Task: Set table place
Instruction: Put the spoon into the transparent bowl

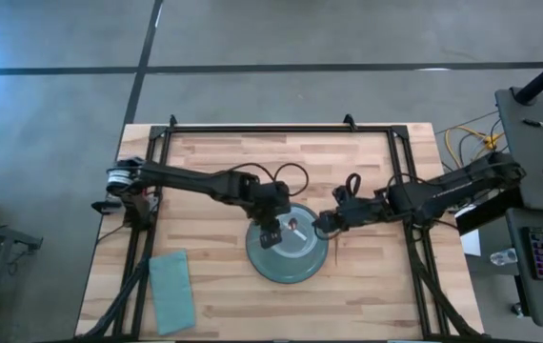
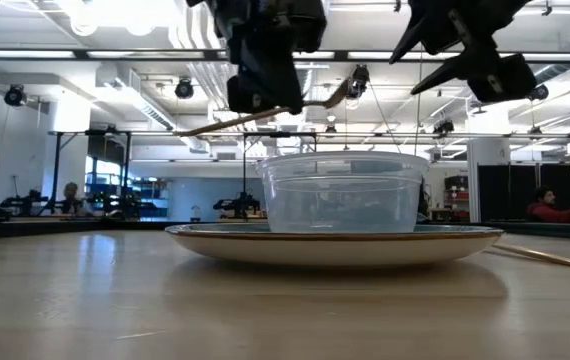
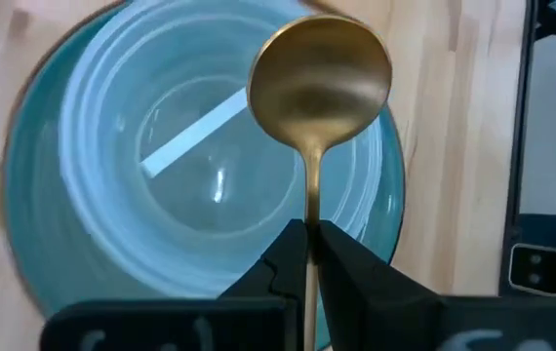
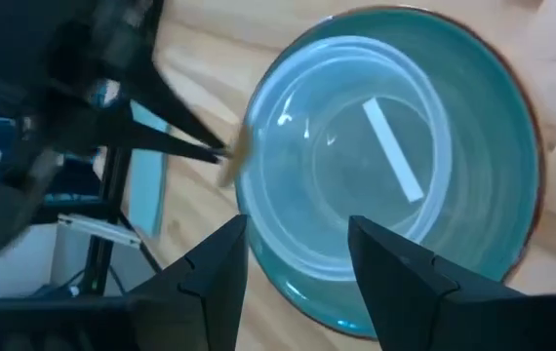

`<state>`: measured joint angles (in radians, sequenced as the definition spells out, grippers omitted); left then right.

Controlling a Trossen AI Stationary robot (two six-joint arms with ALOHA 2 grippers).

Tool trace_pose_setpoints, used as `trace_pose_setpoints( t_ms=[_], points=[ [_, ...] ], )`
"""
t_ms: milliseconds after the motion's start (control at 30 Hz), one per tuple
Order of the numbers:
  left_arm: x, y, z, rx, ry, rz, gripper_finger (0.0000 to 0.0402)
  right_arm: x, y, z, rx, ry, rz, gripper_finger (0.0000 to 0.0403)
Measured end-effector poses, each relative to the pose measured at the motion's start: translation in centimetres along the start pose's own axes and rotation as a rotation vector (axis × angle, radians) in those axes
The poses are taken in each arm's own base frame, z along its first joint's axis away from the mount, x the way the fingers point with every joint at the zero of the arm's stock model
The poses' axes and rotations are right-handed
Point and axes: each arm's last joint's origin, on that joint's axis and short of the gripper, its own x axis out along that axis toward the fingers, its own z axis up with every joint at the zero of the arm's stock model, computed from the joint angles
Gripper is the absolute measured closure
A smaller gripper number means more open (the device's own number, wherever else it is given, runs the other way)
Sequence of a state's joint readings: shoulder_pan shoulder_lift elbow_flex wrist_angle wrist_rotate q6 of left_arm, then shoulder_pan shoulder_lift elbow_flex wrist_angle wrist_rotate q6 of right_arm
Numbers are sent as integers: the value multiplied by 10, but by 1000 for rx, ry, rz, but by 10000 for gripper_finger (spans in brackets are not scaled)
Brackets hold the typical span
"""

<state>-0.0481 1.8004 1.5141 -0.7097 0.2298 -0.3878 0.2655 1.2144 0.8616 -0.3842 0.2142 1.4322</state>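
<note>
A teal plate [image 1: 289,253] lies on the wooden table [image 1: 367,162], and a clear plastic tub [image 2: 343,192] stands on the plate. My left gripper [image 1: 272,232] hovers over the plate's left part, shut on a gold spoon [image 3: 319,73], which is above the tub. My right gripper [image 1: 325,225] hovers open and empty over the plate's right rim; in the right wrist view [image 4: 293,234] its fingers stand apart above the tub [image 4: 351,146]. My left gripper pinches the spoon's thin handle [image 3: 309,216] between its two fingers, partway along its length. The fingers come from above and lie across the handle. The spoon is lifted clear above the tub and lies nearly level, its bowl [image 2: 341,92] slightly higher than its handle end [image 2: 187,132].
A folded teal napkin [image 1: 170,289] lies near the table's front left. A thin golden stick [image 2: 537,256] lies on the table just right of the plate. A black rail frame [image 1: 252,128] runs around the table.
</note>
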Motion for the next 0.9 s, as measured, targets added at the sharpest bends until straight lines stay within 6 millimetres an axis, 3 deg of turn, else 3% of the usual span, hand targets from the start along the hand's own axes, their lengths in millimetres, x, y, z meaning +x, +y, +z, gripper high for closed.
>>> trace_pose_setpoints(
  t_ms=[300, 900],
  points=[
    [26, -8, 7, -24, 83, 21, 401, 8, -1, -5, -27, -10, -21, 232],
    [24, -7, 9, -49, 80, 55, 401, 52, 6, -19, -67, 43, 40, 232]
  ],
)
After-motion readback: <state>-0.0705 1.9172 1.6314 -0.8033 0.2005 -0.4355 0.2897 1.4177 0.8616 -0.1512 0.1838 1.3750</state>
